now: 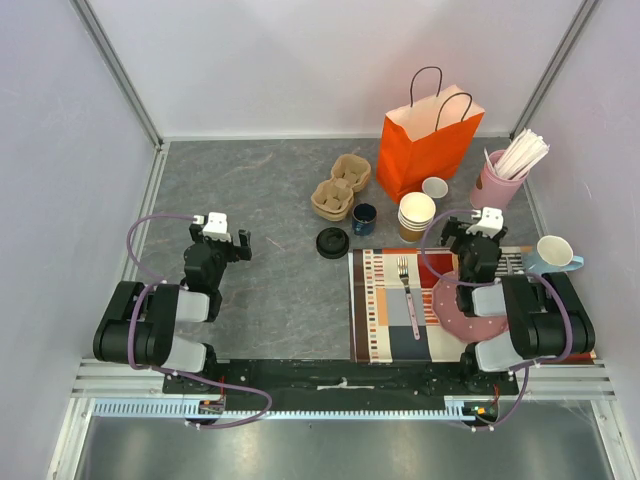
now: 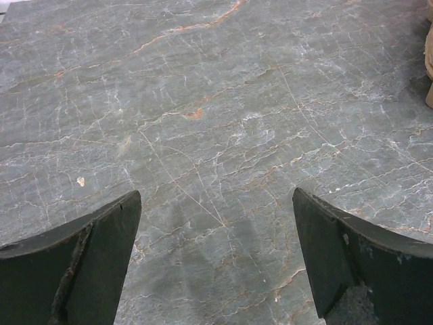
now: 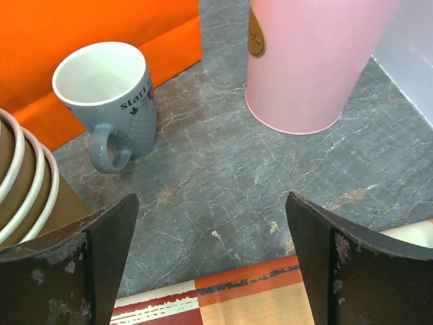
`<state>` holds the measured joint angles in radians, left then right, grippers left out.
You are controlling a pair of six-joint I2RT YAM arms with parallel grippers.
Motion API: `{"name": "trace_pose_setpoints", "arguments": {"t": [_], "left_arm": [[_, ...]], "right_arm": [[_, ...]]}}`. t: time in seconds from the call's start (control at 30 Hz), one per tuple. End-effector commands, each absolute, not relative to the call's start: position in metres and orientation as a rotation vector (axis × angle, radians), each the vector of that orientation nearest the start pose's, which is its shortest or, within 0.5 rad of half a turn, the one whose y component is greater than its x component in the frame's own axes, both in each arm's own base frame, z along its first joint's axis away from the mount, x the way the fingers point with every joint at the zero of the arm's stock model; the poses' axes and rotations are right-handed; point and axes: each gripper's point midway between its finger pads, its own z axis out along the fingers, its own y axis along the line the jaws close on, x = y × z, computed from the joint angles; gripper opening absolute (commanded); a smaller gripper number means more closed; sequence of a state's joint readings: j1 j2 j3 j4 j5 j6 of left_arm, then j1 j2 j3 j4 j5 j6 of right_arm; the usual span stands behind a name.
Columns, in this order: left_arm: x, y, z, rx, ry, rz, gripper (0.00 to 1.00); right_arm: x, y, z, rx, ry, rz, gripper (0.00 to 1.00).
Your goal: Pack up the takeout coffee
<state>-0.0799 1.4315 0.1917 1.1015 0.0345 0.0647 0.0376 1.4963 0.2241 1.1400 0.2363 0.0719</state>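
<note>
Mix-up worried me: left tool point(image 2: 216, 203) and right tool point(image 3: 213, 203) both gaped wide, empty; the takeout coffee point(image 1: 332, 242), seemingly the open dark blue cup on the desk point(image 1: 270, 180) between them, stood near lidless stacked cups point(image 1: 417, 215) I could grab wrongly.

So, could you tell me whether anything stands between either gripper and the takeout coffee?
Yes. The stack of paper cups stands directly between the right gripper and the takeout coffee. On the side of the left gripper, only the loose black lid lies close to the straight line, just beside the coffee.
</note>
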Motion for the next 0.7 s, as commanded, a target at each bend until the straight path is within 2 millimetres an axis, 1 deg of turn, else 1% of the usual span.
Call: {"name": "trace_pose_setpoints", "arguments": {"t": [0.0,0.03,0.07,0.1,0.13,0.17,0.2,0.23,0.3,0.33,0.37,0.4,0.43,0.47,0.5,0.53,0.57,0.6,0.63,0.67], "left_arm": [[0.370,-0.029,0.107,0.113,1.638,-0.037,1.00],[0.369,-0.029,0.106,0.114,1.641,-0.037,1.00],[0.370,-0.029,0.107,0.112,1.638,-0.036,1.00],[0.370,-0.028,0.106,0.111,1.639,-0.035,1.00],[0.369,-0.029,0.106,0.114,1.641,-0.037,1.00],[0.370,-0.029,0.106,0.114,1.639,-0.037,1.00],[0.370,-0.029,0.107,0.113,1.638,-0.037,1.00],[0.370,-0.029,0.106,0.114,1.639,-0.037,0.99],[0.369,-0.028,0.108,0.108,1.630,-0.032,0.98],[0.374,-0.027,0.120,0.089,1.604,-0.033,0.98],[0.374,-0.023,0.104,0.078,1.694,-0.012,0.99],[0.378,-0.023,0.104,0.081,1.730,-0.012,0.99],[0.398,-0.027,0.126,0.094,1.729,-0.022,0.99],[0.396,-0.031,0.106,0.124,1.868,-0.038,0.98],[0.400,-0.036,0.108,0.161,1.904,-0.056,0.94],[0.415,-0.047,0.133,0.207,1.872,-0.103,0.93],[0.416,-0.052,0.139,0.227,1.877,-0.130,0.93],[0.410,-0.058,0.134,0.254,1.931,-0.169,0.92],[0.414,-0.073,0.153,0.316,1.901,-0.242,0.92],[0.411,-0.079,0.158,0.341,1.916,-0.283,0.92]], "right_arm": [[0.367,-0.032,0.110,0.268,1.614,-0.136,0.98],[0.365,-0.034,0.109,0.283,1.623,-0.140,0.98],[0.364,-0.035,0.116,0.291,1.604,-0.142,0.98],[0.363,-0.038,0.119,0.310,1.597,-0.154,0.98],[0.361,-0.040,0.118,0.320,1.610,-0.163,0.98],[0.360,-0.040,0.127,0.328,1.587,-0.157,0.98],[0.359,-0.042,0.131,0.340,1.577,-0.165,0.98],[0.357,-0.043,0.131,0.344,1.590,-0.171,0.98],[0.357,-0.041,0.152,0.383,1.541,-0.122,0.98],[0.356,-0.040,0.149,0.391,1.567,-0.114,0.98],[0.356,-0.038,0.161,0.394,1.550,-0.095,0.98],[0.357,-0.035,0.164,0.401,1.558,-0.069,0.98],[0.361,-0.031,0.167,0.393,1.593,-0.054,0.98],[0.361,-0.029,0.174,0.396,1.596,-0.042,0.98],[0.362,-0.027,0.178,0.402,1.605,-0.023,0.98],[0.363,-0.025,0.182,0.406,1.641,-0.021,0.98],[0.362,-0.026,0.192,0.418,1.632,-0.013,0.97],[0.364,-0.025,0.207,0.429,1.613,0.001,0.97],[0.360,-0.025,0.206,0.436,1.642,-0.003,0.96],[0.358,-0.023,0.217,0.425,1.633,0.010,0.94]]}}
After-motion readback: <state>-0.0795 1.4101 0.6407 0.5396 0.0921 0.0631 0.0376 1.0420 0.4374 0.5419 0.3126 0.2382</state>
